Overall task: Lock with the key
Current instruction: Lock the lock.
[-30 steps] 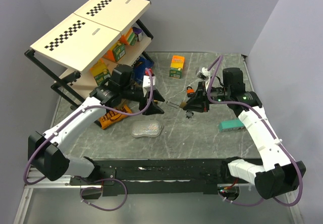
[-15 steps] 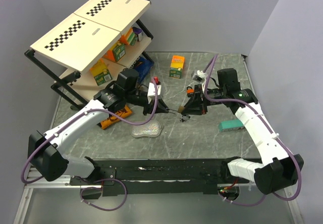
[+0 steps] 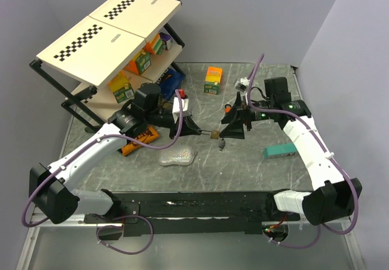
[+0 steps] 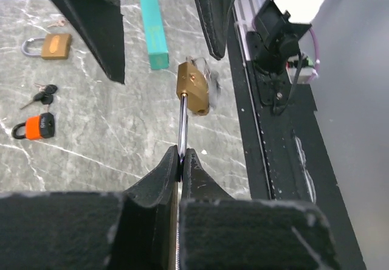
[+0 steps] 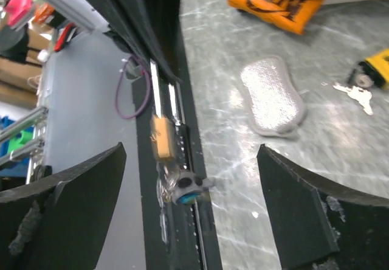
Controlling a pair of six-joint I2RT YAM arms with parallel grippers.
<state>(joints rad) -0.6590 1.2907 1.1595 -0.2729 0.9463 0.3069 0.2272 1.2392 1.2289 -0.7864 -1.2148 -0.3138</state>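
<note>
1. Marble bench [image 3: 255, 166] beneath padlock [image 4: 193, 87]; left hand [image 4: 180, 159] pinching padlock's shackle [image 4: 181, 124].
2. At padlock's base, key [image 5: 185, 188]; right hand [image 3: 233, 121] spread wide around it.
3. Probably best: grip key head squarely; turn gently.

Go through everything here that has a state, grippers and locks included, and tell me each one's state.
left gripper: shut on the shackle of the held padlock.
right gripper: open, fingers either side of the held padlock.
held padlock: off the table; locked or not, cannot tell.
key: at the held padlock's base, apparently inserted.
second brass padlock: lying on the table, shackle looks closed.
orange padlock: lying on the table, shackle looks closed.
</note>
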